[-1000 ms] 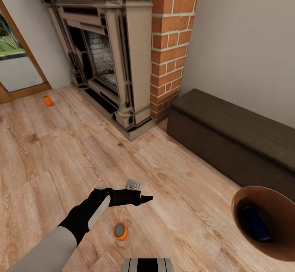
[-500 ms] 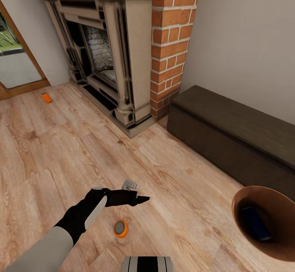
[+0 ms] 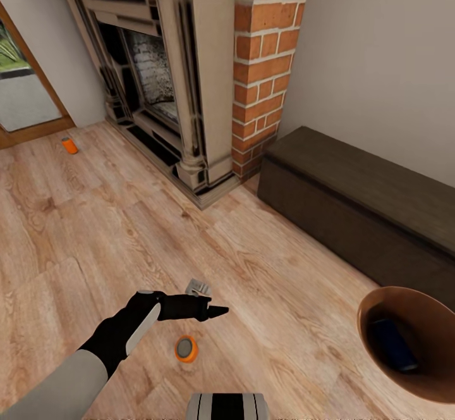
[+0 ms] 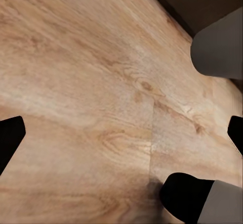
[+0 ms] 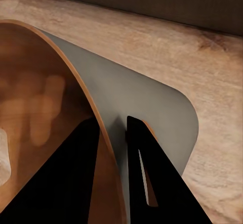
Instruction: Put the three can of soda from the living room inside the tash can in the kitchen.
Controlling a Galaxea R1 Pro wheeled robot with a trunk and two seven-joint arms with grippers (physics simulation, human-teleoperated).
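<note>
Orange soda can stands on wood floor; right gripper pinches bin rim.

Even, flat, bright sim lighting, no clear single source; daylight shows through the glass door at the far left. Shadows weak: small soft contact shadow under the near orange can, faint one under the left arm on the floor. Fireplace opening dark, its trim streaky and smeared. Bench dark, low detail. No glare. Head view soft overall, compression blur on wood grain, slight wide-angle stretch at edges. Left wrist view blurry, fingers pure black blobs. Right wrist view: bin inside blurred, hazy pale smudges; fingers black silhouettes, no surface detail.
</note>
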